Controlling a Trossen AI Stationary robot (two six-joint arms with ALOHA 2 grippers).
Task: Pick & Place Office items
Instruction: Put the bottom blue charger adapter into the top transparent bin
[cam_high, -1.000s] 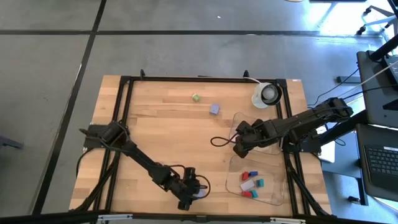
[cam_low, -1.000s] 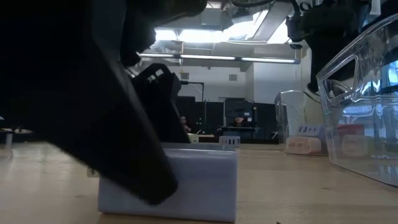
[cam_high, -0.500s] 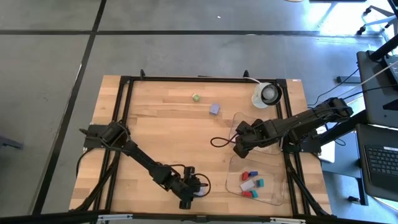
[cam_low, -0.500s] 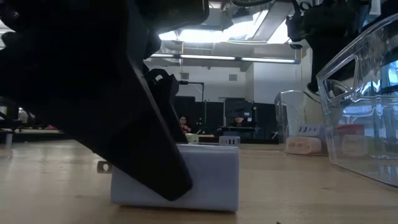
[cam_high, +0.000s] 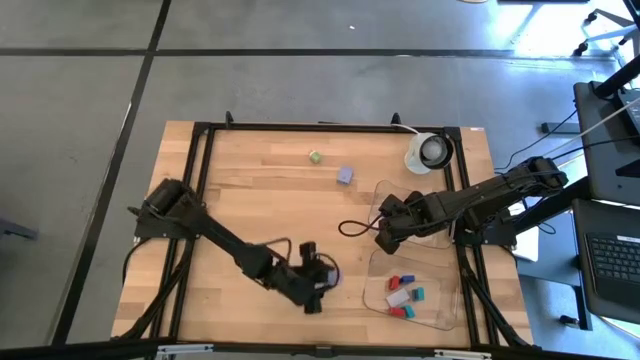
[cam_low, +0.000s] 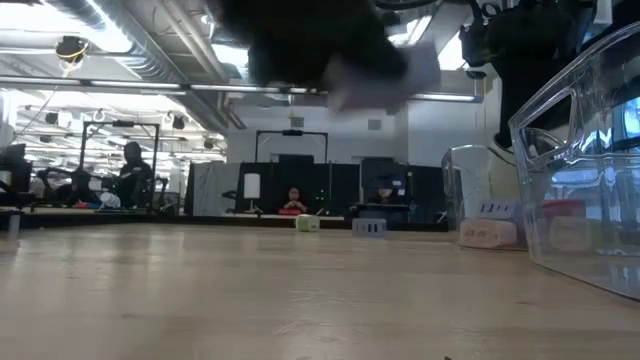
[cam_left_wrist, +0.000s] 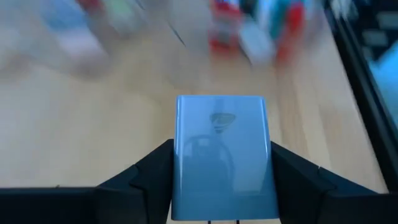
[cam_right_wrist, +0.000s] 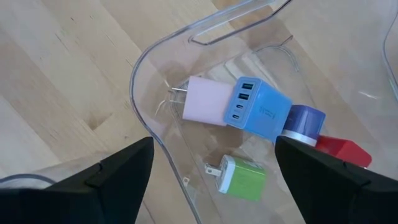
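Note:
My left gripper (cam_high: 316, 284) is near the table's near edge, shut on a pale blue-lavender blocky item (cam_left_wrist: 221, 155), which shows blurred at the top of the low view (cam_low: 380, 70), off the table. My right gripper (cam_high: 385, 234) hangs open above the far clear tray (cam_high: 432, 232). Its wrist view shows pink (cam_right_wrist: 202, 101), blue (cam_right_wrist: 261, 111) and green (cam_right_wrist: 242, 178) items lying in that tray. The near tray (cam_high: 448, 312) holds red, teal, white and blue pieces. A green piece (cam_high: 314, 157) and a lavender piece (cam_high: 345, 175) lie on the far part of the table. My left gripper pinches the pale blue block by its two opposite side faces (cam_left_wrist: 181, 163), one finger (cam_left_wrist: 146, 171) on each side. The block is lifted clear of the table and reaches forward beyond the fingertips.
A white tape roll (cam_high: 430, 152) stands at the table's far right corner. A black cable loop (cam_high: 350, 228) lies left of my right gripper. The two trays fill the right side, and bare wood spreads over the left and middle. People sit in the room beyond (cam_low: 293, 203).
My left gripper, shut on the pale blue block, first slid it a little toward the table's right along the wood, then rose and carried it up and toward the far right. The block now hangs clear of the table. My right arm kept still.

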